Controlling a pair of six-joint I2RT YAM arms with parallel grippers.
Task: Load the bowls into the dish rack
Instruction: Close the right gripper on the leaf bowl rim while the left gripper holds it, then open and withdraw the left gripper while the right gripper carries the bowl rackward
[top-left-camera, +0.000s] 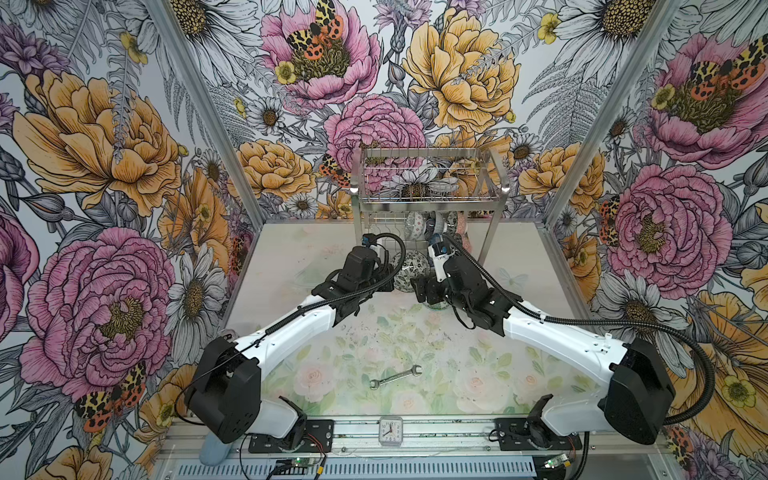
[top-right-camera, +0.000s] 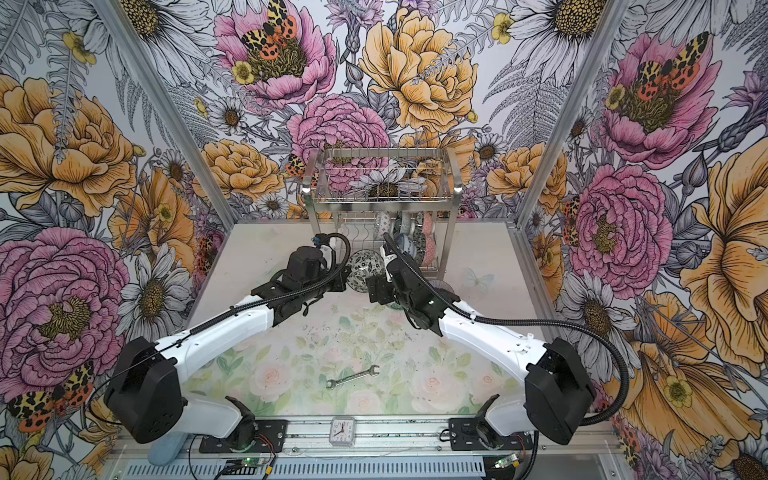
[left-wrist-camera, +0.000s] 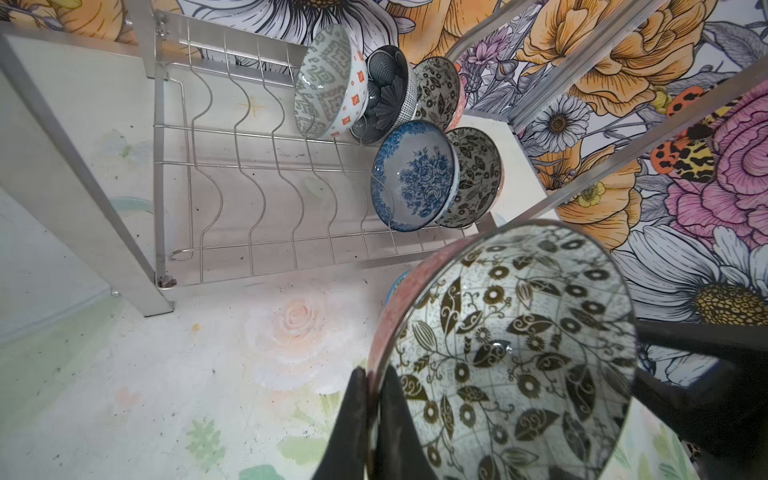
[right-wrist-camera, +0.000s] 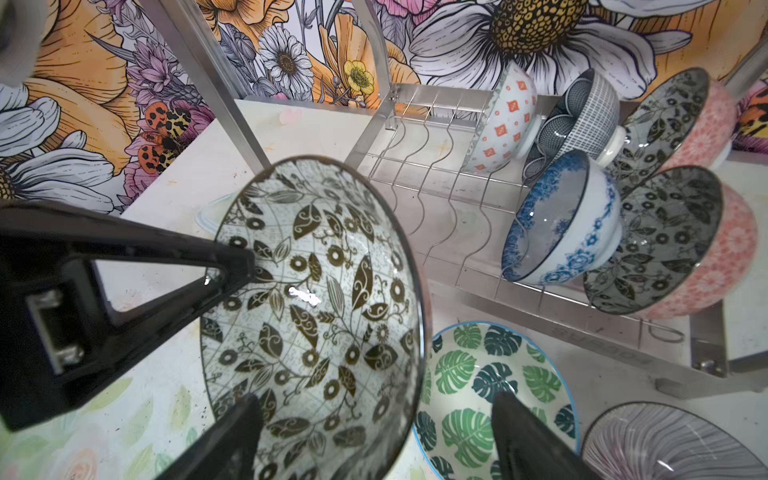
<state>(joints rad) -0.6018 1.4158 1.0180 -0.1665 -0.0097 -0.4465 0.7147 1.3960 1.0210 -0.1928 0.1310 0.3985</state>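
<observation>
Black-and-white floral ceramic bowl (left-wrist-camera: 511, 353) hangs pinched in left gripper (left-wrist-camera: 374, 382), right gripper (right-wrist-camera: 376, 399) gaping; only right wrist view plainly shows green leaf-print bowl (right-wrist-camera: 469, 374).

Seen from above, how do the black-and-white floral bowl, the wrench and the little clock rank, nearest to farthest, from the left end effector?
In a top view, from the left end effector:
1. black-and-white floral bowl: clamped in it by the rim.
2. wrench: lying flat on the table, well below in the view.
3. clock: beyond the wrench, at the table's front edge.
</observation>
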